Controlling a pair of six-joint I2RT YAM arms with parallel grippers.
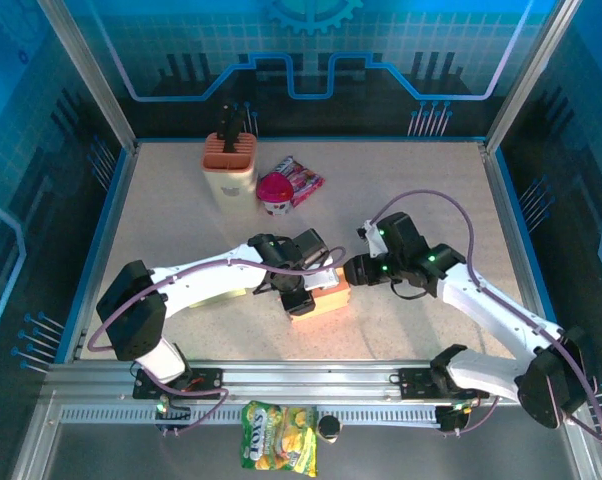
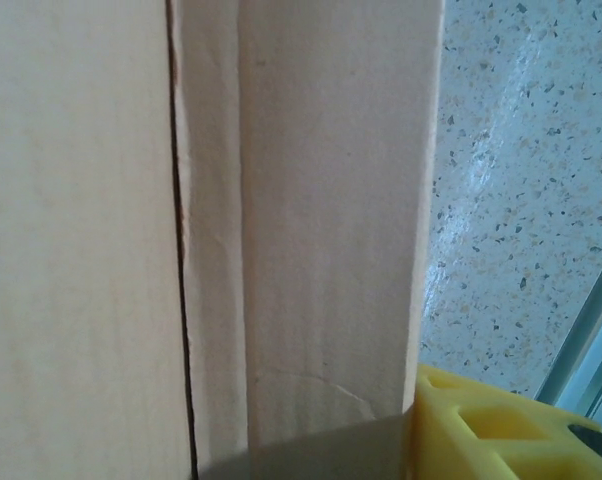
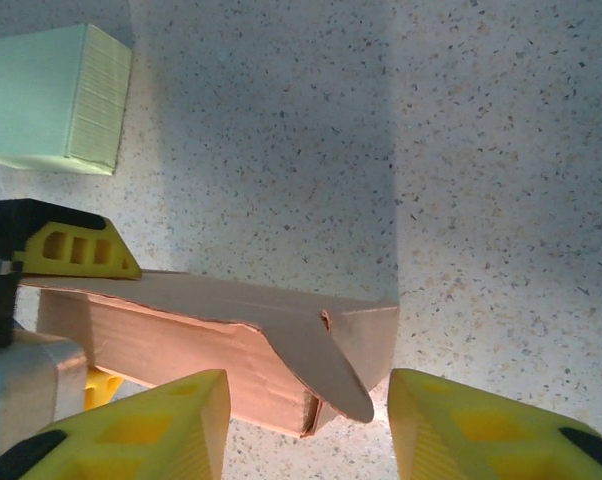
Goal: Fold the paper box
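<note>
Now: right gripper lines up on the open end flap, left gripper steadies the box

The paper box [image 1: 321,300] lies on its side mid-table, between the two arms and a bit near of centre. The left gripper [image 1: 299,290] sits on the box's left part, likely to stop it sliding while the other end gets worked. In the left wrist view the cardboard is right up against the lens and one yellow finger [image 2: 481,430] shows just beside a panel edge. I cannot tell whether that pincer is clamped or only pressing.

The right gripper [image 1: 353,270] is at the box's right end, well above the table [image 1: 181,220]. In its wrist view the two yellow fingers stand clearly apart, gripping nothing. The end flap [image 3: 326,365] sticks out loose in the gap ahead of them, touching neither. That placement looks meant for catching or pushing the flap shut. The end is not yet closed, so folding is partway by my read.

A pale green block [image 3: 51,100] lies further off to the left, apart from the box, not involved.
</note>
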